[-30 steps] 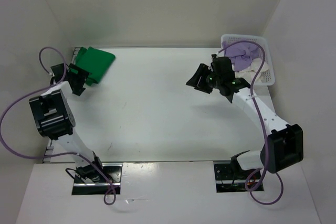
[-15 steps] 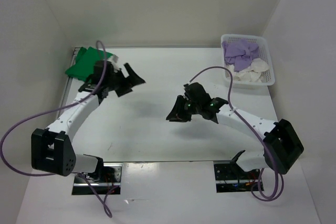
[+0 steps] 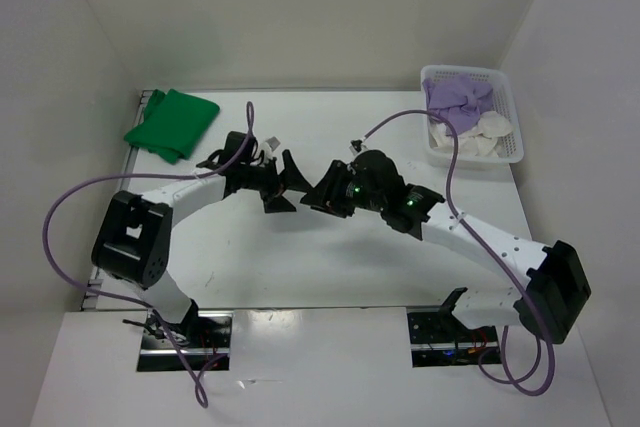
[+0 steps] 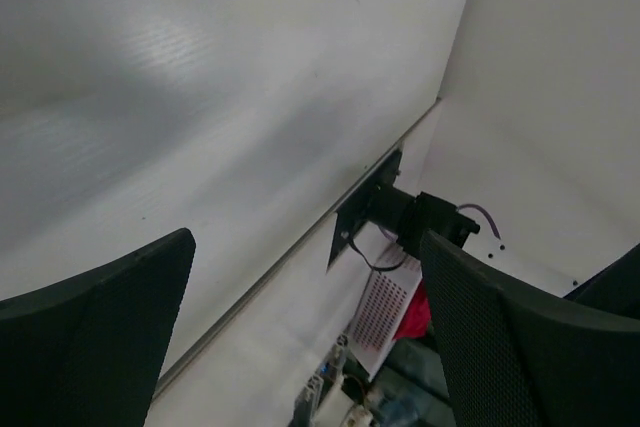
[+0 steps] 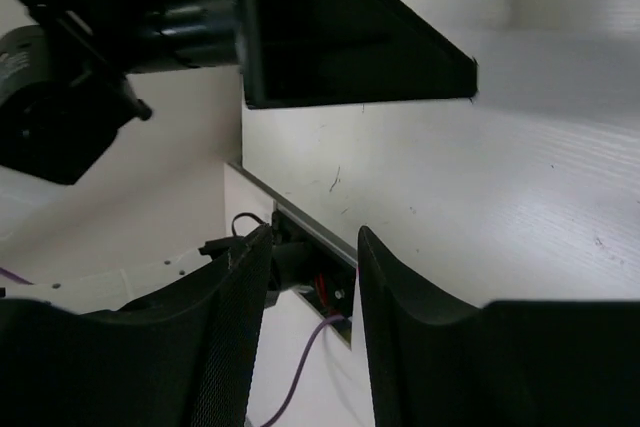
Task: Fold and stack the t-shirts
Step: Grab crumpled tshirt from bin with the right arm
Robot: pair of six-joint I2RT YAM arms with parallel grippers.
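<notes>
Top external view: both arms are reaching over the middle of the bare white table (image 3: 300, 267), the left gripper (image 3: 283, 184) and right gripper (image 3: 318, 195) facing each other at close quarters. Both are holding their jaws apart, gripping nothing. The green t-shirt (image 3: 172, 124) is lying in a flat bundle at the far-left corner. The lavender t-shirt (image 3: 455, 97) and cream t-shirt (image 3: 482, 133) are sitting crumpled in the white basket (image 3: 512, 154) at far right. Pale walls (image 3: 300, 17) are enclosing the table.
</notes>
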